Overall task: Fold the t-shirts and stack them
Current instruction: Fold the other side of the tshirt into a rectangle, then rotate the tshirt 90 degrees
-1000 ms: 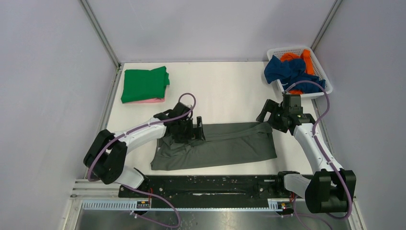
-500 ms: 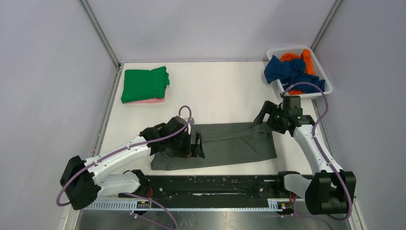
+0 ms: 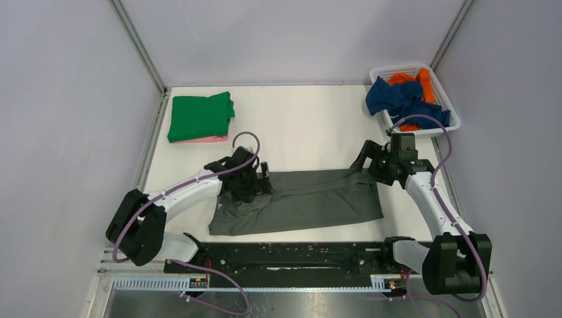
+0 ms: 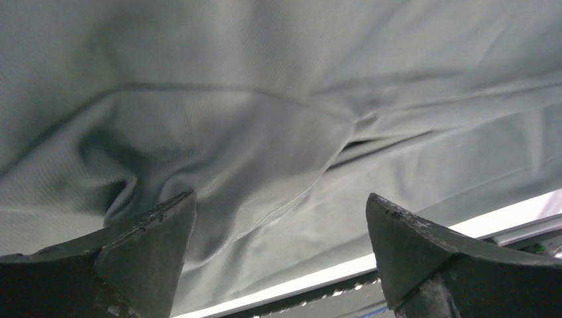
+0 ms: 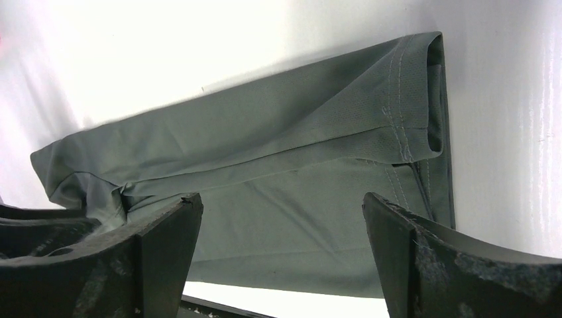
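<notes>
Looks like we're mid-fold on the dark grey cloth t-shirt (image 3: 311,199). It lies as a long strip on the near part of the white table (image 3: 318,126), long axis left to right, left end a bit nearer the arms. Can't tell which end is the collar. The left gripper (image 3: 264,177) and right gripper (image 3: 366,161) hover spread and empty, one per end. Next I'd guess pinching an end and folding across.
</notes>
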### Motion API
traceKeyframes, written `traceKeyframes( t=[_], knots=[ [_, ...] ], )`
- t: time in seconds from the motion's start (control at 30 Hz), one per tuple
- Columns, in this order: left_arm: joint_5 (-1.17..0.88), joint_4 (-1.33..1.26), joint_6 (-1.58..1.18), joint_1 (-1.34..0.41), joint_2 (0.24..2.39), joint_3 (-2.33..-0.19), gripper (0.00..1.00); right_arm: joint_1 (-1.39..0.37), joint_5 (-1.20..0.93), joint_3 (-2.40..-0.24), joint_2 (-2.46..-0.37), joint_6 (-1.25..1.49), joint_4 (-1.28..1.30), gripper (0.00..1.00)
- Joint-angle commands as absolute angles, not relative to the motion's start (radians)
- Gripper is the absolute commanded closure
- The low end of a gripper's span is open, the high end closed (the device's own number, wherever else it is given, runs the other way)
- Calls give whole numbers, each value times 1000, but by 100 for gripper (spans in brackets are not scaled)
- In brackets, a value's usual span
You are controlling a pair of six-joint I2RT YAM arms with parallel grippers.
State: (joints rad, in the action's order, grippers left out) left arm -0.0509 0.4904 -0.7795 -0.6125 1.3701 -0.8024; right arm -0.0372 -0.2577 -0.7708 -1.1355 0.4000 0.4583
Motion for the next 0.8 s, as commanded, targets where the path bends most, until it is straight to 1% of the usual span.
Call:
traceKeyframes(
  t=[0.0,0.07,0.17,0.3,0.4,0.47,0.57,0.67,0.77],
  knots=[
    [-136,484,-827,-674,1282,-694,1,-44,-308,-766,-1155,394,427,0],
    [-152,466,-838,-715,1240,-657,1,-47,-328,-766,-1171,402,414,0],
    [-131,480,-843,-723,1192,-632,1,-75,-359,-781,-1212,398,404,1],
    [-38,568,-835,-719,1141,-676,1,-146,-337,-811,-1263,370,407,0],
    [-5,585,-851,-670,1130,-695,1,-181,-323,-823,-1316,364,391,0],
    [-8,565,-879,-603,1149,-689,1,-195,-301,-844,-1366,359,392,1],
    [-39,471,-913,-551,1209,-674,1,-212,-282,-880,-1439,362,382,0],
    [-51,426,-945,-501,1313,-700,1,-228,-287,-943,-1506,362,393,1],
    [-60,425,-961,-448,1433,-743,1,-241,-289,-981,-1525,361,397,1]
  ],
)
